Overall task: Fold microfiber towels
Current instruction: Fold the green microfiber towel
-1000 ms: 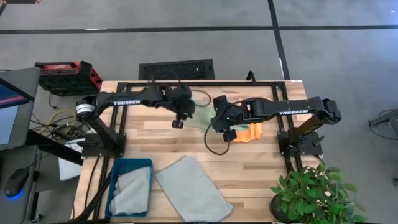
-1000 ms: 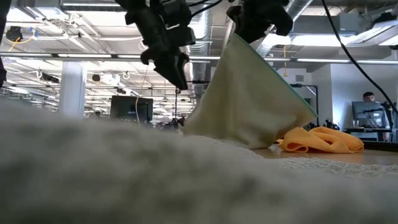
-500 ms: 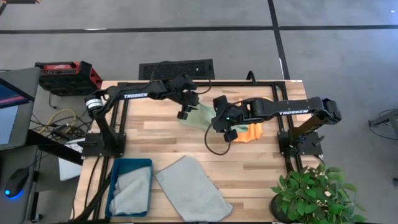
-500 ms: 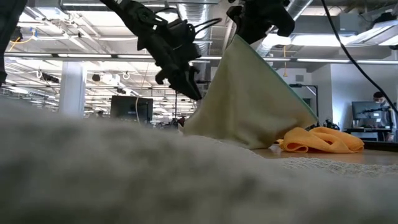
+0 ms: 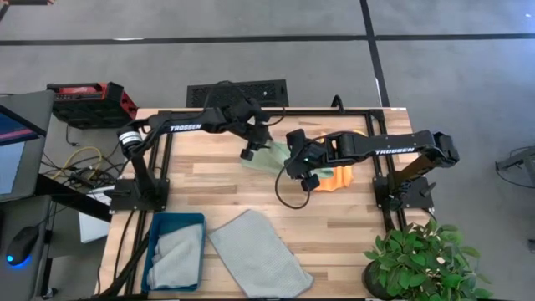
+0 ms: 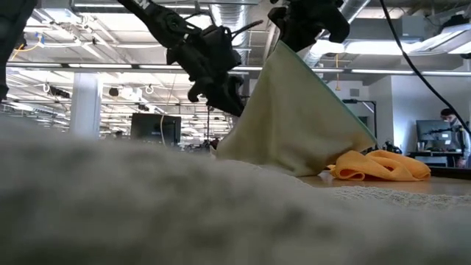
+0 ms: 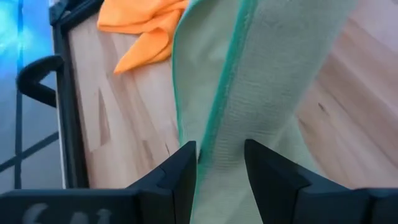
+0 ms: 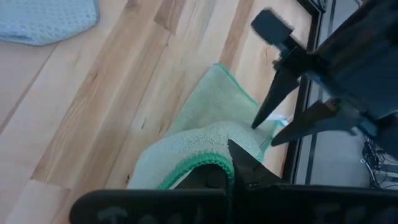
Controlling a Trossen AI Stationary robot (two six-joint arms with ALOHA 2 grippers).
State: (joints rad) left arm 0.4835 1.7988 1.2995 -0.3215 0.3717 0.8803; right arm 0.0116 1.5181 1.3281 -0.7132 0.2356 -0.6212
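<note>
Now the left gripper (image 7: pixel 221 165), which was clear of the cloth a second ago, is set with parted fingers astride the hanging edge of the light green towel (image 6: pixel 294 118). That towel is held raised by the pinched-shut right gripper (image 5: pixel 294 164). An orange towel (image 6: pixel 383 165) lies crumpled on the wooden table (image 5: pixel 351 226).

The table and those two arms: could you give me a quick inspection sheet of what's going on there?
Surface: wooden table, black frame.
Job's things: green towel lifted by one corner; orange towel crumpled; grey-blue towel flat; another in the teal bin.
Clutter: potted plant.
Hands: right hand shut on green towel; left hand open, straddling its hanging edge.
Cables: black cable looped under right arm.
Surroundings: monitor, red case, person at a far desk.
</note>
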